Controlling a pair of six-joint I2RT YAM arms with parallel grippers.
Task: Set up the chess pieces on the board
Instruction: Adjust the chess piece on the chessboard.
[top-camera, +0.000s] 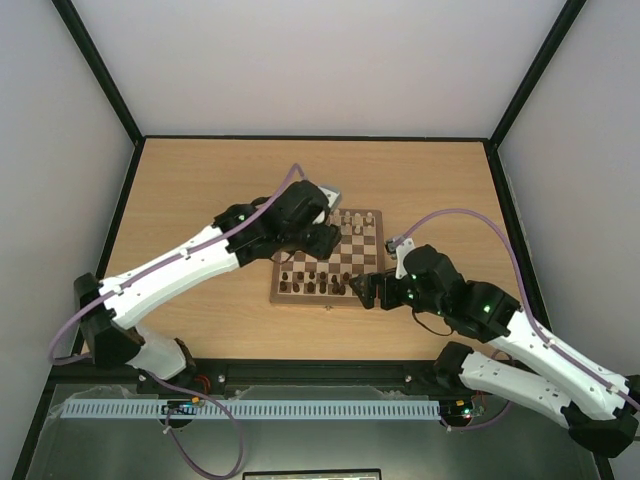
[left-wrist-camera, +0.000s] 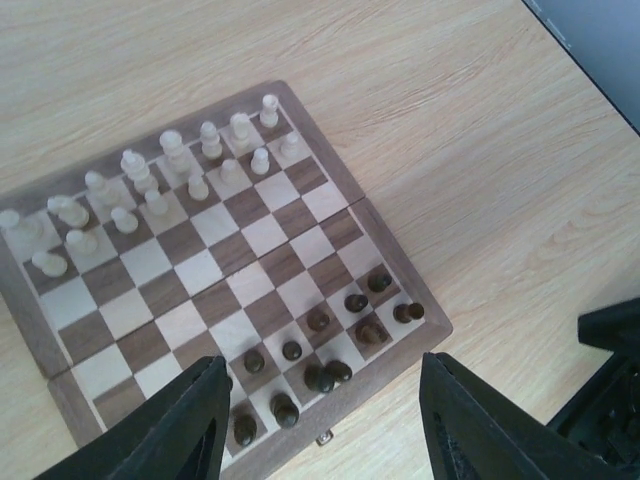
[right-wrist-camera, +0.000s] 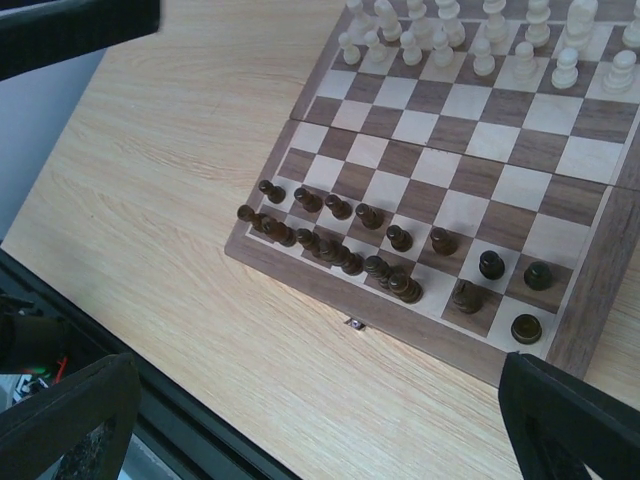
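I am watching my right gripper (right-wrist-camera: 320, 420) hanging released, fingers spread wide and gripping nothing, just off the near edge of the board (right-wrist-camera: 595, 280). The chess pieces (right-wrist-camera: 370, 265) are crowding its two nearest rows, some touching, just ahead of that claw. Farther on, my left gripper (left-wrist-camera: 325, 425) is hovering over the board's left side, likewise released and empty. The pale pieces (left-wrist-camera: 150, 185) are lining the far rows.
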